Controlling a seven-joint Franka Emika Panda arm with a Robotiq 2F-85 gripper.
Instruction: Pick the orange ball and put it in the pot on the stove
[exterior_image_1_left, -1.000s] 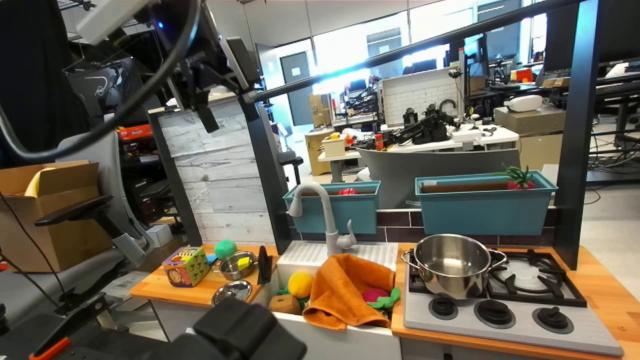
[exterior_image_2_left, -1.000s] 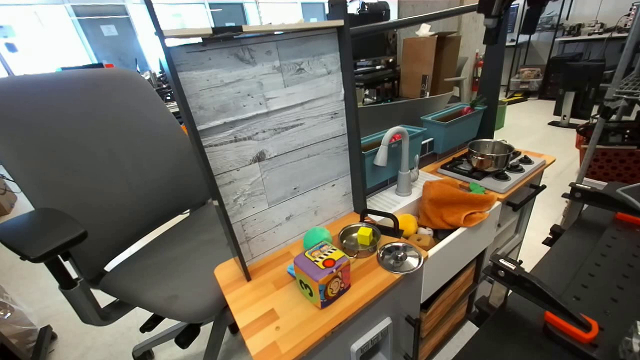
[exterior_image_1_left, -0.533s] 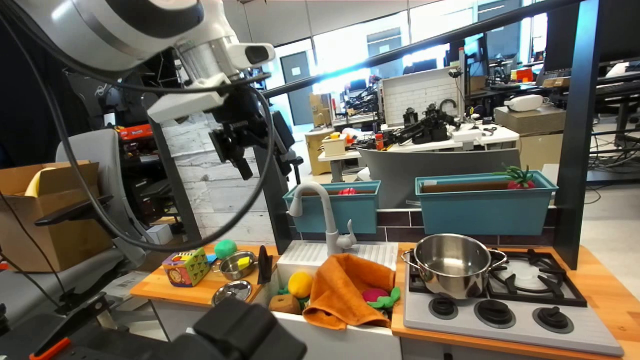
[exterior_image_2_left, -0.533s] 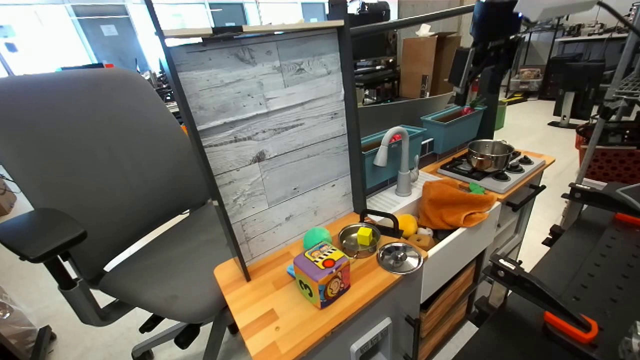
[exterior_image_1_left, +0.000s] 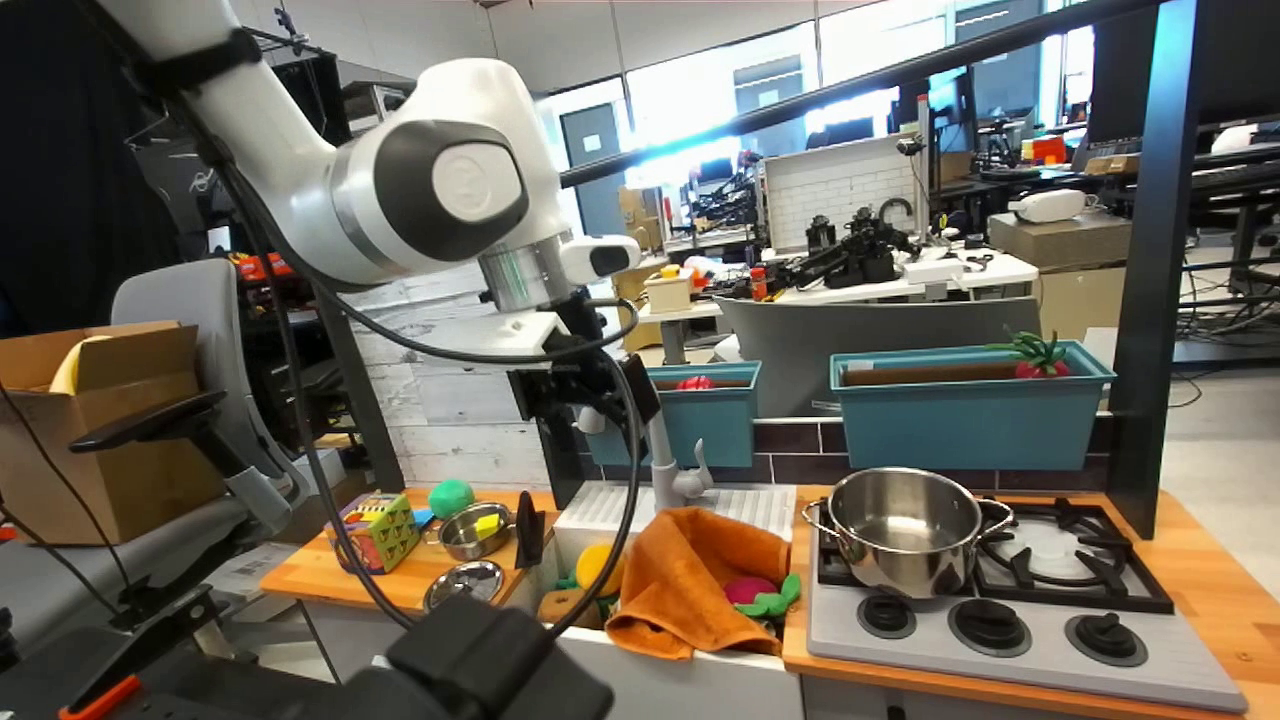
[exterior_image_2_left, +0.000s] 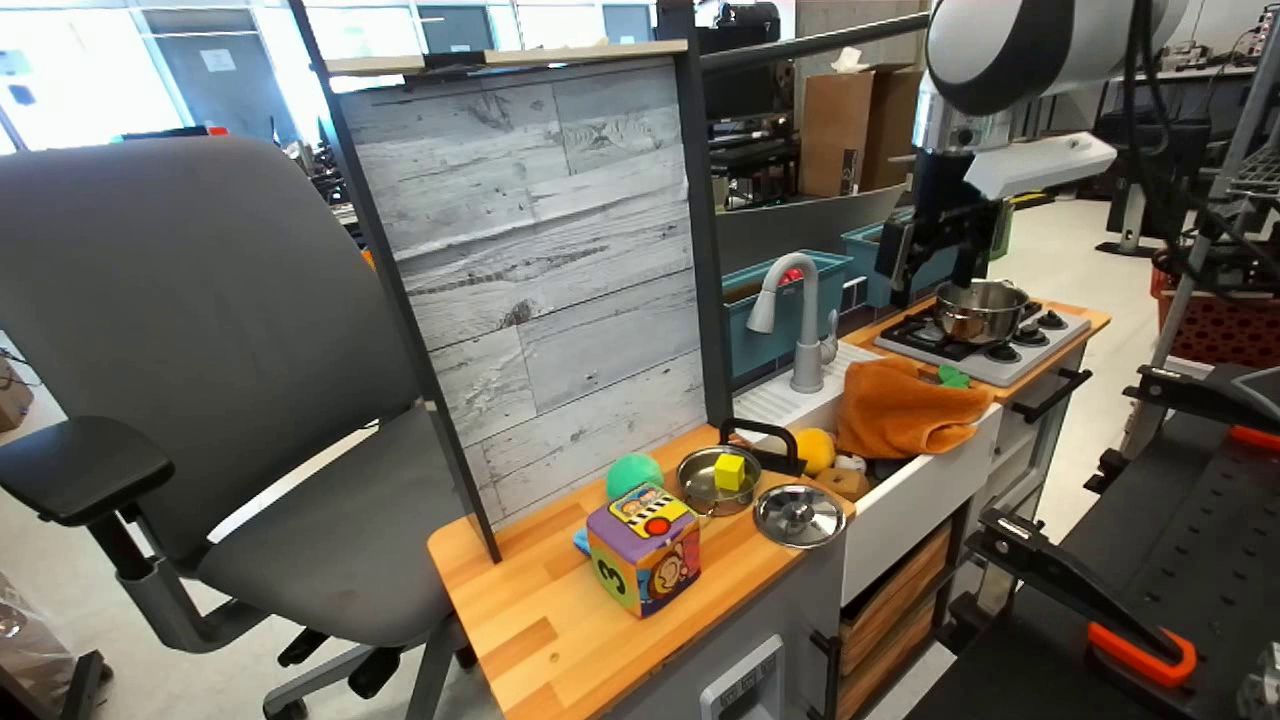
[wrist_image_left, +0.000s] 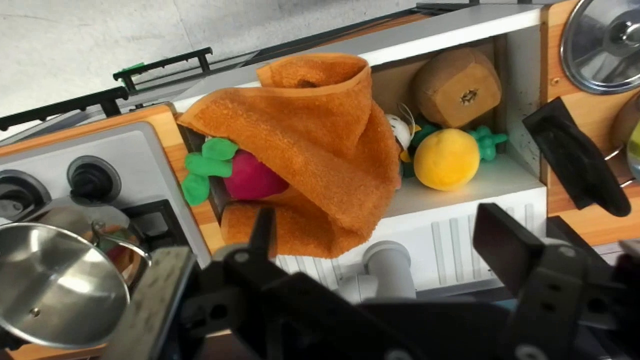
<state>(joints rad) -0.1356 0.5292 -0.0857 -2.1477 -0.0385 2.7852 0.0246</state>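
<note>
One white arm (exterior_image_1_left: 420, 200) bends downward, its end effector (wrist_image_left: 381, 231) spread wide above the sink (wrist_image_left: 525, 90).

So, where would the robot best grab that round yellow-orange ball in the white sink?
Probably around its middle, from straight above: the round yellow-orange ball shows no handle, and its top is uncovered, while the brown faceted toy and green knobbly toy sit close by. The open black gripper could likely reach in where bare white sink shows toward the grey faucet.

Yellow-orange ball (wrist_image_left: 446, 159) lies in sink (wrist_image_left: 522, 95), steel pot (exterior_image_1_left: 905, 530) on stove (exterior_image_1_left: 1048, 637).
</note>
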